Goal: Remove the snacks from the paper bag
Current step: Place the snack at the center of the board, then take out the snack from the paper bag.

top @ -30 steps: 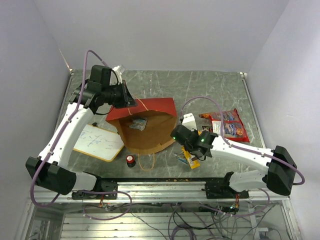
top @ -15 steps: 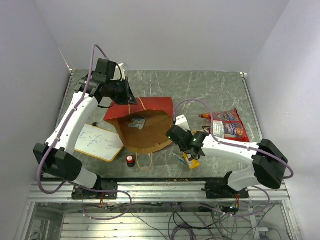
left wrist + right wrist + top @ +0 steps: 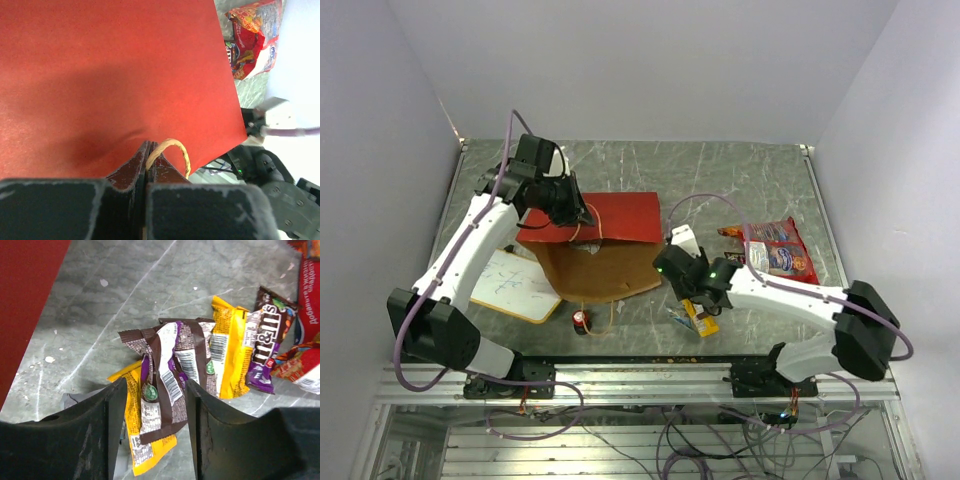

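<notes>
The paper bag (image 3: 615, 218) lies on its side, red outside, brown inside (image 3: 595, 275), its mouth toward the near edge. My left gripper (image 3: 576, 214) is shut on the bag's string handle (image 3: 172, 149) against the red upper panel (image 3: 115, 75). My right gripper (image 3: 682, 290) is open and empty, its jaws (image 3: 155, 390) hanging just above loose snacks on the table: a brown-purple packet (image 3: 170, 372), yellow packets (image 3: 232, 355) and a brown M&M's packet (image 3: 268, 337). These snacks (image 3: 696, 316) lie right of the bag. The red chip bag (image 3: 780, 248) lies further right. The bag's inside is mostly visible.
A wood-framed whiteboard (image 3: 515, 285) lies left of the bag. A small red-topped black knob (image 3: 581, 320) stands by the bag's loose front handle (image 3: 610, 318). The right arm (image 3: 270, 170) sits close to the bag's right edge (image 3: 25, 300).
My left gripper has drawn the bag's upper panel forward and down, partly hiding the packet that showed inside. My right gripper has edged a little left toward the bag.
</notes>
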You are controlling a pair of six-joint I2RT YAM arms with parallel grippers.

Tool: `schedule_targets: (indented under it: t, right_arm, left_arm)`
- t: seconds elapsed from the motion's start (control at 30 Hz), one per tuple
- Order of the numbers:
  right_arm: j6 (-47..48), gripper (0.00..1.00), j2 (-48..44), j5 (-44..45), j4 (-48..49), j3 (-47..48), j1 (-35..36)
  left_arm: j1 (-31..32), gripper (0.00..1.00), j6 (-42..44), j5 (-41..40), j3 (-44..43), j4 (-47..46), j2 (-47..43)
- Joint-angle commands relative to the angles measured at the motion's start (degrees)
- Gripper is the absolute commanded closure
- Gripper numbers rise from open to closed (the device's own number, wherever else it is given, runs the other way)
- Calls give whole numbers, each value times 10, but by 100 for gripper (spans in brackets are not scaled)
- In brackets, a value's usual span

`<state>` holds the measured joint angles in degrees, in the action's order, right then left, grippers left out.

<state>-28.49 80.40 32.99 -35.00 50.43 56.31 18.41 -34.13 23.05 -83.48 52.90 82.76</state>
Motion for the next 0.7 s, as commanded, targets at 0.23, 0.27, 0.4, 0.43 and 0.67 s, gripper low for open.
schedule_targets:
  t: [0.23, 0.27, 0.4, 0.43, 0.67]
  right_arm:
    - [55, 28, -150, 3, 36, 11, -2]
    - [75, 27, -165, -5, 58, 5, -2]
    - [158, 27, -208, -66, 126, 8, -2]
    - [167, 27, -208, -77, 134, 15, -2]
    - [195, 27, -148, -232, 150, 116, 8]
  left_arm:
    - [-1, 93, -104, 28, 71, -173, -29]
    - [-1, 93, -108, 32, 76, -186, -31]
    - [3, 93, -125, 67, 77, -225, -19]
    - [8, 93, -127, 76, 69, -224, -9]
    - [67, 93, -121, 103, -7, -200, 37]
